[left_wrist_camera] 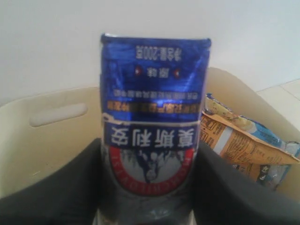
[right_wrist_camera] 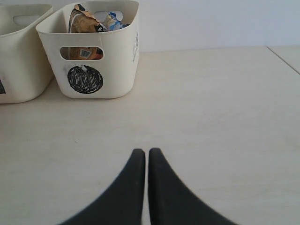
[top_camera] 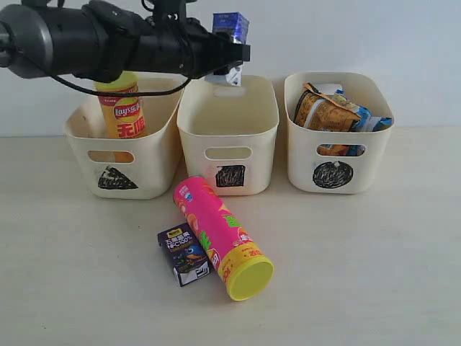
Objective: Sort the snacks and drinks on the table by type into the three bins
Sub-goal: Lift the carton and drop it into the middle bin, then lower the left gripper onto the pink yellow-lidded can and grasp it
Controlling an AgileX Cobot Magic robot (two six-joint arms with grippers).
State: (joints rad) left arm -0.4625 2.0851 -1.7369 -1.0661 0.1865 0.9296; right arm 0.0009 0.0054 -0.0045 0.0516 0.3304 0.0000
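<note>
Presently, exterior view: left gripper (top_camera: 232, 58) clamped partway shut on the white-and-blue carton (top_camera: 231, 27), hanging above the square bin (top_camera: 252, 162); pink tube (top_camera: 220, 234) and purple carton (top_camera: 184, 254) lie touching on the table (top_camera: 374, 274), unsorted. Left wrist view: dark fingers (left_wrist_camera: 51, 192) press both carton sides, bin mouth below; the drop seems in hand, and next calls for lowering, then releasing inside the walls. Right wrist view: right gripper (right_wrist_camera: 146, 187) pinched shut, empty, well above the table, away from the circle bin (right_wrist_camera: 117, 61).

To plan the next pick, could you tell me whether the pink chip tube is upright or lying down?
Lying down: the pink chip tube rests on its side on the table.
</note>
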